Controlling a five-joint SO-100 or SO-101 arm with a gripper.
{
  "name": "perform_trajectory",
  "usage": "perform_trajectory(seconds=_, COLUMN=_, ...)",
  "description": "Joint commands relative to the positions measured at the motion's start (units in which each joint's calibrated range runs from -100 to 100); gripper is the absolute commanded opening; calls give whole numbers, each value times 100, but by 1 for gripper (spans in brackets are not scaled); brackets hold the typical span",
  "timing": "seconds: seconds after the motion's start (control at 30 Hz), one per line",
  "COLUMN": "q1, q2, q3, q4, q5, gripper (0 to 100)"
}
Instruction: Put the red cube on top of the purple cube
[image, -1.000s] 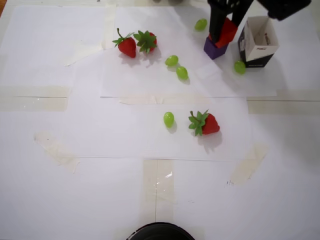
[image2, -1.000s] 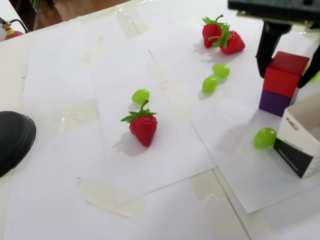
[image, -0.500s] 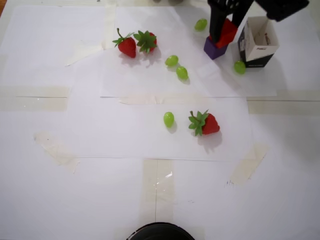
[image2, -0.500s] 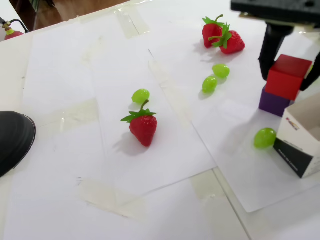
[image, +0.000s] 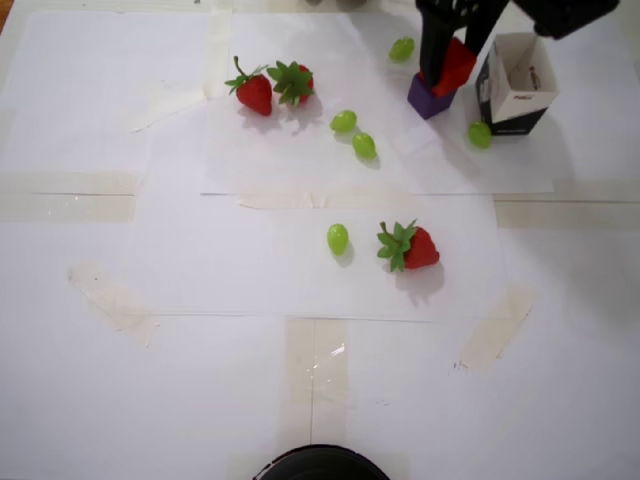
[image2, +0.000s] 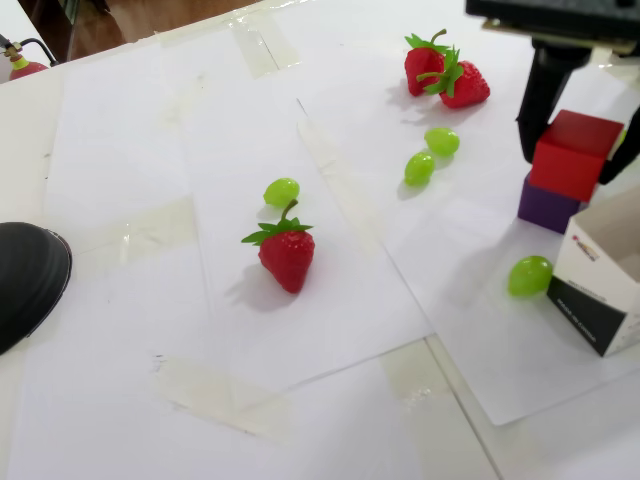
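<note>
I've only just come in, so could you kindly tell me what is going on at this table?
The robot arm's claw has its two fingers on either side of a red cube, which sits on a purple cube, overhanging toward the paper box. Whether the fingers are gripping it or have let go cannot be told. Strawberries and green grapes lie scattered around, untouched.

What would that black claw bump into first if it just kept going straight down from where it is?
Probably the red cube, which sits between the gripper's fingers, resting on the purple cube. Beneath those lies the white paper. Whether the fingers touch the red cube is unclear.
</note>
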Motion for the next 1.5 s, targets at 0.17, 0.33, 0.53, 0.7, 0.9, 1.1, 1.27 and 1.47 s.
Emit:
perform_trajectory(seconds=0.17, q1=-10, q2=-167, q3=62, q4=106, q5=-137, gripper=24)
perform_trajectory(seconds=0.33, q1=-2, q2=-185, q3=62, q4=-74, q5=-166, gripper=29)
perform_trajectory(seconds=0.53, q1=-10, q2=-159, q3=81, q4=-327, q5=-127, gripper=31)
perform_trajectory(seconds=0.7, q1=-120, q2=-185, q3=99, q4=-474, q5=-361, gripper=37)
perform_trajectory(seconds=0.9, q1=-194, q2=-210, q3=444, q4=-973, q5=-913, gripper=40)
perform_trajectory(seconds=1.1, q1=-245, q2=-202, q3=835, q4=-1594, q5=-1187, gripper=41)
perform_trajectory(seconds=1.27, q1=-267, q2=-219, q3=799, q4=-1545, q5=-1118, gripper=41)
perform_trajectory(seconds=1.47, q1=-245, q2=-262, q3=508, q4=-1251, q5=-879, gripper=41)
